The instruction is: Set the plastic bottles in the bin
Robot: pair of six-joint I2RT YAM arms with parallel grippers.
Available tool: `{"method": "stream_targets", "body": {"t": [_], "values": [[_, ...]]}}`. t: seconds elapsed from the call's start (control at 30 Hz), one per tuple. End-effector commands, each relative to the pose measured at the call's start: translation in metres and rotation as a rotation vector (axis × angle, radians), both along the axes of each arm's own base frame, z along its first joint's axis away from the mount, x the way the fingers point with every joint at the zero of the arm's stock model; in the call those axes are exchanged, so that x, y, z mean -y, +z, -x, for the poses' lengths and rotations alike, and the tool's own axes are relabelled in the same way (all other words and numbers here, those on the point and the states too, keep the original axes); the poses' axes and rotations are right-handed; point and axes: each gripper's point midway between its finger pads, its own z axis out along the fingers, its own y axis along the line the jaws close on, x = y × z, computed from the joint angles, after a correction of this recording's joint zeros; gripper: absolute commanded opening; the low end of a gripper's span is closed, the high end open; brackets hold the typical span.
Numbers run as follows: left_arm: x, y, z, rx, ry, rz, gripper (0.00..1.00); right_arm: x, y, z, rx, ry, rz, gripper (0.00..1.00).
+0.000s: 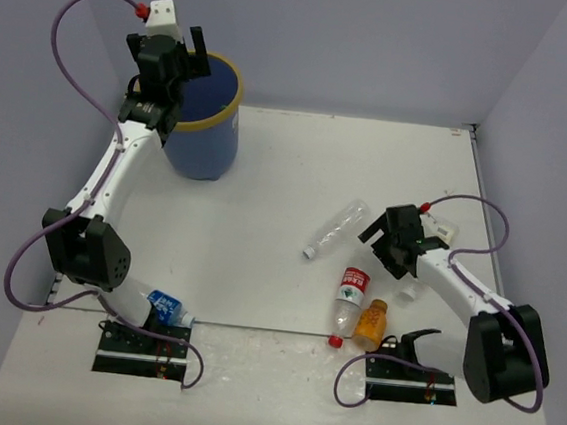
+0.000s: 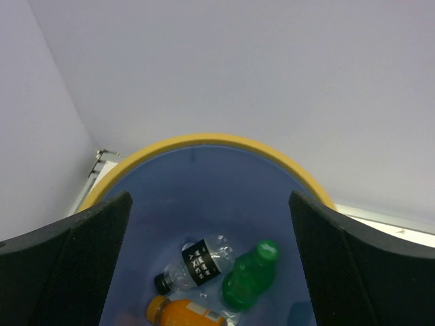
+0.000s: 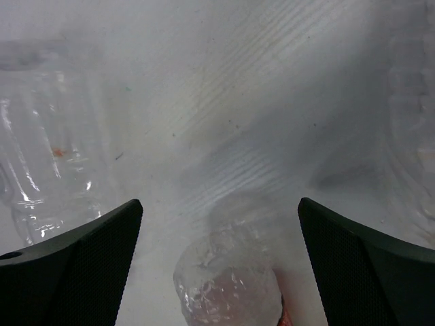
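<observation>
The blue bin (image 1: pixel 205 151) with its yellow rim (image 2: pixel 204 140) stands at the back left. My left gripper (image 1: pixel 185 54) hangs open and empty above its mouth. Inside lie a clear dark-labelled bottle (image 2: pixel 198 264), a green bottle (image 2: pixel 250 277) and an orange bottle (image 2: pixel 182 313). On the table lie a clear bottle (image 1: pixel 336 228), a red-labelled bottle (image 1: pixel 348 299) and a stubby orange bottle (image 1: pixel 370 324). A blue-labelled bottle (image 1: pixel 157 306) lies by the left arm's base. My right gripper (image 1: pixel 382 245) is open low over the table, with the red-labelled bottle's clear base (image 3: pixel 228 285) between its fingers but not touched.
Grey walls close the table at the back and both sides. The right wrist view shows another clear bottle (image 3: pixel 47 156) close on the left. Cables loop by both arm bases at the near edge.
</observation>
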Motion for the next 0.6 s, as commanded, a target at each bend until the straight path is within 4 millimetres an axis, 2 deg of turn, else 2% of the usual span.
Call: {"method": "stream_targets", "body": {"t": [0.0, 0.17, 0.27, 0.37, 0.47, 0.57], "values": [[0.014, 0.085, 0.046, 0.196, -0.132, 0.044, 1.0, -0.021, 0.001, -0.027, 0.011, 0.013, -0.083, 0.99], [0.044, 0.112, 0.087, 0.278, -0.336, 0.064, 1.0, -0.031, -0.006, -0.035, -0.027, 0.034, -0.112, 0.96], [0.055, 0.113, 0.103, 0.285, -0.408, 0.089, 1.0, -0.032, 0.002, -0.039, 0.004, 0.068, -0.106, 0.96], [0.068, 0.106, 0.118, 0.271, -0.484, 0.128, 1.0, -0.032, 0.022, -0.047, 0.09, 0.116, -0.087, 0.99], [0.076, 0.089, 0.134, 0.257, -0.533, 0.178, 1.0, -0.035, 0.051, -0.06, 0.237, 0.307, 0.008, 0.99], [0.084, 0.06, 0.138, 0.218, -0.576, 0.215, 1.0, -0.035, 0.072, -0.064, 0.327, 0.44, 0.115, 0.99]]}}
